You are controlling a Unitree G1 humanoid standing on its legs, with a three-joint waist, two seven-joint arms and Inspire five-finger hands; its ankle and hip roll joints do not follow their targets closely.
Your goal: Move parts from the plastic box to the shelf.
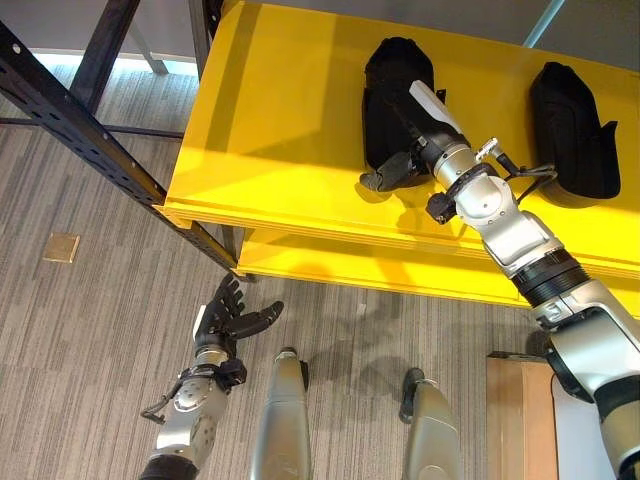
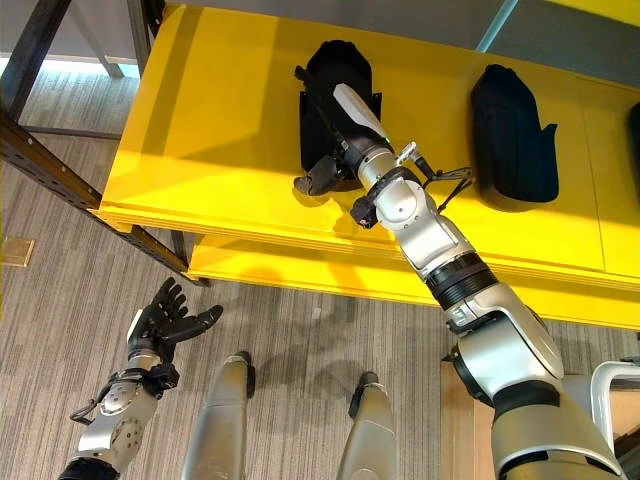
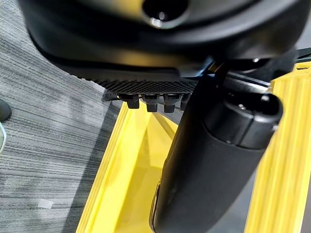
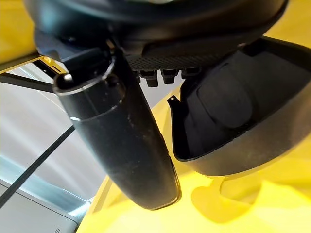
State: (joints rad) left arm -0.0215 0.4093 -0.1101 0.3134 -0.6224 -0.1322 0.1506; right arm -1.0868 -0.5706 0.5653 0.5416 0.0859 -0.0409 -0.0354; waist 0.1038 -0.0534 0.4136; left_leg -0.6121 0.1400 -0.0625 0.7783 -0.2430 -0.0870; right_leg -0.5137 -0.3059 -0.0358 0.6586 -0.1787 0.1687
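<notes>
On the yellow shelf (image 1: 270, 130) lay three black parts, well apart. The right hand (image 2: 335, 150) rested on the left part (image 1: 392, 70), but I could not tell if its fingers held it. The other parts (image 1: 572, 125) lay alone. Down over the floor (image 1: 90, 330), the left hand (image 1: 232, 318) hung loose, fingers spread, holding nothing.

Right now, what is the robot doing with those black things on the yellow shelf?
The robot's right hand reaches onto the yellow shelf and rests on a black part lying there; whether its fingers grip it is hard to tell. Two more black parts lie further to the right on the same shelf. The left hand hangs open above the grey floor, holding nothing.
</notes>
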